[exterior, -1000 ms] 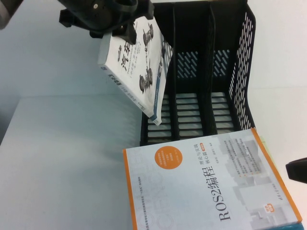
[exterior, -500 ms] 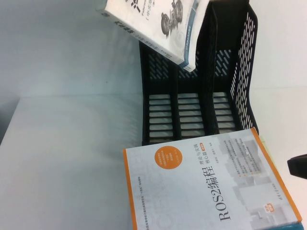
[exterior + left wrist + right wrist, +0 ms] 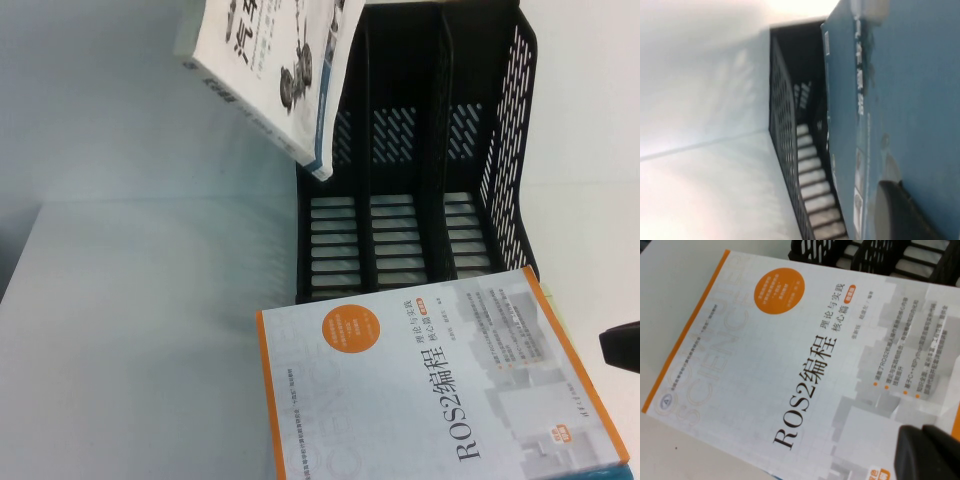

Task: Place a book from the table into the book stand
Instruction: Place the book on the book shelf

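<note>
The book (image 3: 275, 70), white with black title and a car-suspension picture, hangs tilted in the air at the top of the high view. Its lower corner is over the left wall of the black book stand (image 3: 505, 150). My left gripper (image 3: 892, 215) is shut on the book. Only one black pad (image 3: 902, 212) shows, pressed on the blue back cover (image 3: 910, 100). It is out of the high view. The stand's left slot (image 3: 812, 175) lies just beside the book's edge. My right gripper (image 3: 927, 452) is shut and empty, hovering at the right edge (image 3: 620, 348).
The orange-edged ROS2 book (image 3: 430, 380) lies flat on other books on the white table (image 3: 130, 330) in front of the stand, under the right gripper (image 3: 790, 370). The stand's three slots hold nothing. Bare table spreads to the left.
The book rose out of the left slot's mouth, swung up and right, then came back left and a little lower. The left gripper left the high view. The right arm stayed put.
</note>
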### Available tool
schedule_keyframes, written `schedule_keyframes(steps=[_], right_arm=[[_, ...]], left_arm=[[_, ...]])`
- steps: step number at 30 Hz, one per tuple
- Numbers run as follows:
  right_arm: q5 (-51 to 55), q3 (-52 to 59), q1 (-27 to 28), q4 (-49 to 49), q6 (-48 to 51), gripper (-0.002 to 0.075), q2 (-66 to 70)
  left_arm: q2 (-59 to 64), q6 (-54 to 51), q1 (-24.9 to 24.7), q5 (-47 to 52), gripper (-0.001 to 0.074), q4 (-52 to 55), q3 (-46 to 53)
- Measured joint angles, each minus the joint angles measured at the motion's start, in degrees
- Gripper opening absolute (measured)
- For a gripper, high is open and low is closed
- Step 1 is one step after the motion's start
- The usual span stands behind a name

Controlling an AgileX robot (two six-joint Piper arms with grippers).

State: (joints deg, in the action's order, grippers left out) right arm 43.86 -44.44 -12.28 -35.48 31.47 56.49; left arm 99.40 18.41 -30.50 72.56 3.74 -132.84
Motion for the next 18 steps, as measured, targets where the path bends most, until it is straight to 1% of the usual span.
schedule_keyframes(steps=[9, 18], right_arm=[[0.00, 0.00, 0.00, 0.19, -0.08, -0.0003, 0.00], [0.00, 0.00, 0.00, 0.32, -0.66, -0.0003, 0.00]], left_arm=[[0.53, 0.72, 0.00, 0.00, 0.0118, 0.29, 7.79], [0.67, 4.22, 0.00, 0.00, 0.0118, 5.40, 9.06]])
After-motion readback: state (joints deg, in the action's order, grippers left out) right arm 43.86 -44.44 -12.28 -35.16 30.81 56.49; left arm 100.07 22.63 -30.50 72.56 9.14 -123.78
